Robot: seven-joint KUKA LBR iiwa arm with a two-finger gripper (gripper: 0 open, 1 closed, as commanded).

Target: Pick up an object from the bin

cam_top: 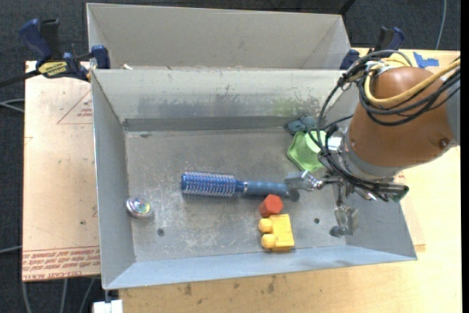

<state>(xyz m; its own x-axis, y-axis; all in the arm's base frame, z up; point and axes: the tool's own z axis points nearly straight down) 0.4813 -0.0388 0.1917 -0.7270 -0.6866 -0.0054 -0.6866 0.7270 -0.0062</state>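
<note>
Gripper (341, 225) low in the front-right of the grey bin (220, 95); open or clenched, cannot tell
Yellow block (277, 232) lies nearest, to its left on the floor; small red piece (272, 204) just behind the block; blue hairbrush (220, 185) beyond, handle toward the arm; green thing (303, 149) partly under the wrist; silver round thing (138, 208) far left

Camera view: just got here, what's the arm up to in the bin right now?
The arm reaches in from the right, with its gripper low over the right front of the grey bin. Nearest to it are a yellow toy block, a small red piece and the handle end of a blue hairbrush. A green thing lies partly under the arm, and a small shiny round thing sits far left. Nothing looks picked up yet.
</note>
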